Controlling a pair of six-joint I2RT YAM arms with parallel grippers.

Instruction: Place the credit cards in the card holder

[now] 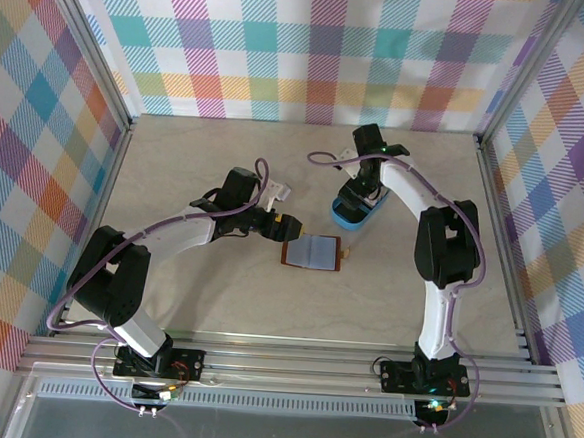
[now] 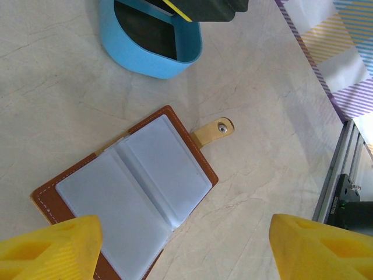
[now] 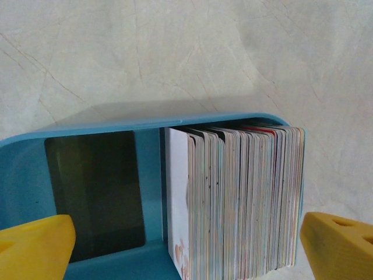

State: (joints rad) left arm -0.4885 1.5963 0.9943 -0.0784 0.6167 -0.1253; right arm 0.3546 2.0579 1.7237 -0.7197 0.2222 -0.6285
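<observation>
The card holder (image 1: pixel 312 251) lies open and flat mid-table, its pale grey-blue lining (image 2: pixel 134 186) facing up and its snap tab (image 2: pixel 218 129) sticking out to the side. My left gripper (image 1: pixel 284 224) hovers open just above the wallet's left edge, its yellow fingertips (image 2: pixel 46 245) wide apart with nothing between them. The credit cards (image 3: pixel 239 204) stand on edge as a tight stack in the right part of a blue tray (image 3: pixel 105 125). My right gripper (image 3: pixel 186 254) is open above this tray (image 1: pixel 357 216), its fingers either side of the stack.
The tray's left compartment (image 3: pixel 93 192) is dark and holds nothing. Aluminium frame rails (image 2: pixel 338 186) and plaid walls (image 1: pixel 39 111) close in the table on all sides. Bare tabletop (image 1: pixel 216 304) lies in front of the wallet.
</observation>
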